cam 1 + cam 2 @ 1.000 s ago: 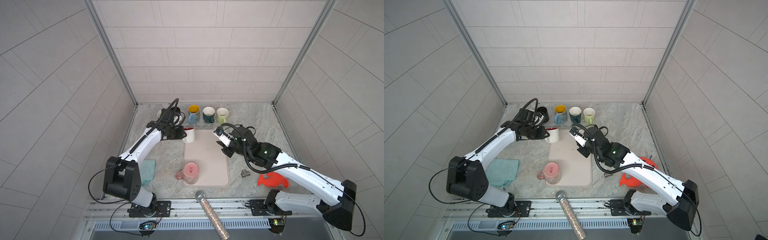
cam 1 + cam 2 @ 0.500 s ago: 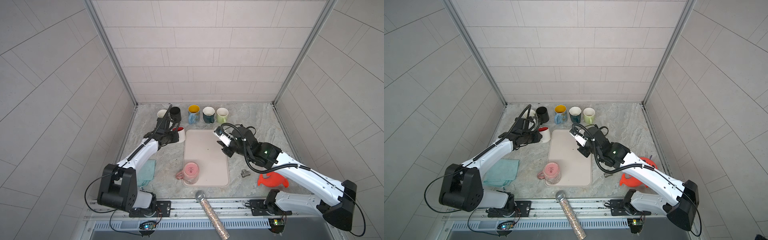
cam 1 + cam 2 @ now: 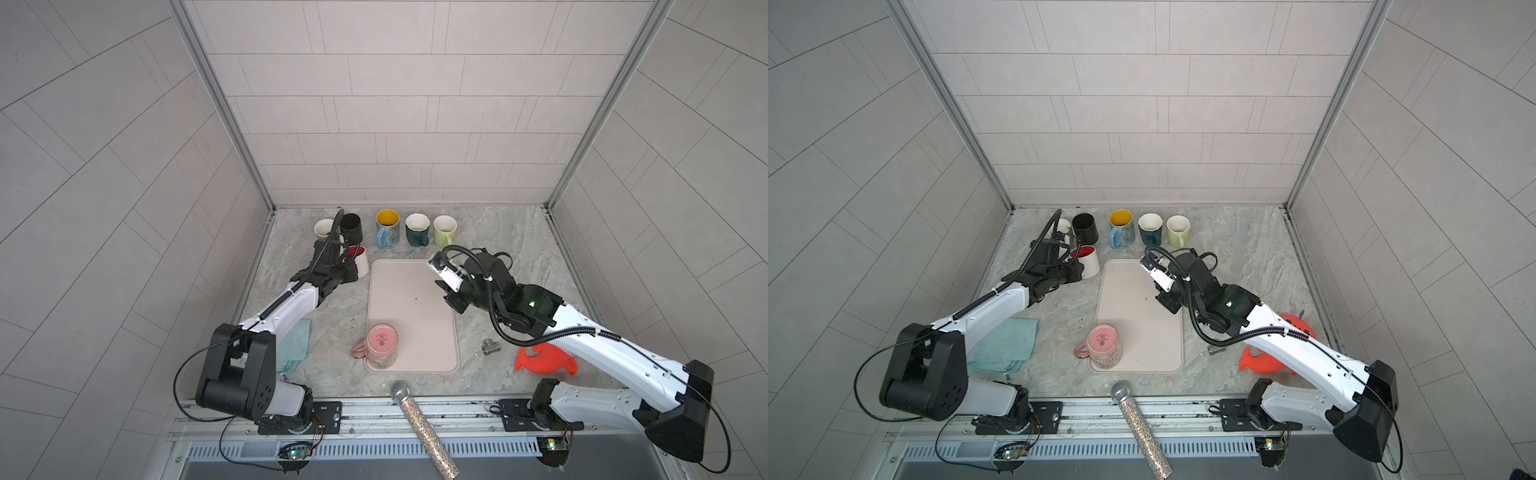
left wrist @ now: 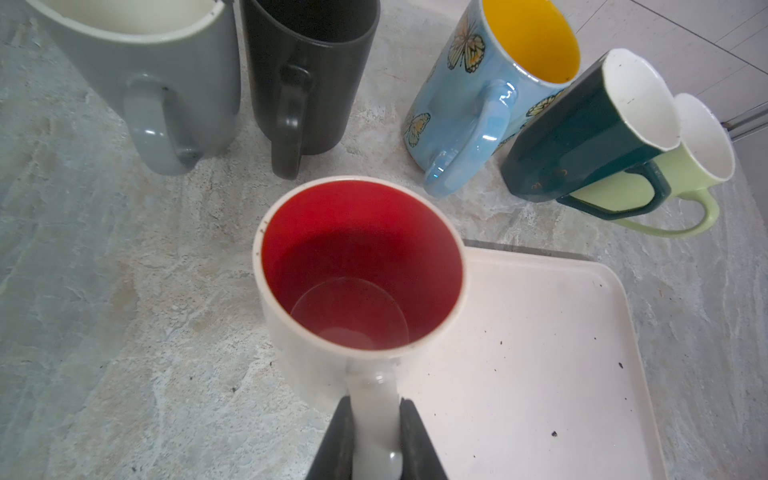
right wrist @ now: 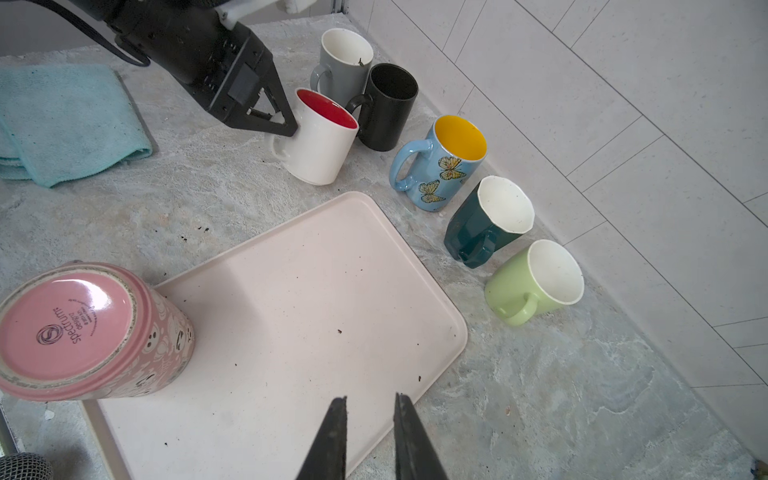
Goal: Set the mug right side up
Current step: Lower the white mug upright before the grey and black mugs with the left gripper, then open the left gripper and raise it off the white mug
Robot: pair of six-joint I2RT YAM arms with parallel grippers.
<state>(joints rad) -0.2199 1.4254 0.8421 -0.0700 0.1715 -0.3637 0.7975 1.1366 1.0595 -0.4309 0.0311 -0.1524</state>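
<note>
Your left arm has pulled back toward its own side over the last second, carrying the white mug point(image 3: 360, 261) away from the tray point(image 3: 411, 299). The mug now sits just beside the tray's far left corner. Your right arm has not shifted.

The left fingers point(image 4: 415, 444) are closed on the white mug's handle, one on each side of it. The mug's red inside faces up, so its mouth is upward. The views do not settle whether its base touches the worktop point(image 3: 498, 241).

Just behind it stand a grey mug point(image 3: 324, 228) and a black mug point(image 3: 352, 227), close together. Further along the back wall is a row of three: a blue butterfly mug point(image 3: 387, 228), a dark green mug point(image 3: 417, 229) and a light green mug point(image 3: 444, 229). All five stand mouth up.

The right fingers point(image 5: 332, 436) are slightly parted with nothing between them, and they hang over the tray's right edge.

A pink mug point(image 3: 381, 347) stands upside down on the tray's near left corner, base up and handle pointing left.

On the worktop you also have a teal cloth point(image 3: 295, 345), a glitter microphone point(image 3: 419, 428), a small metal fitting point(image 3: 489, 347) and an orange toy point(image 3: 544, 359).
</note>
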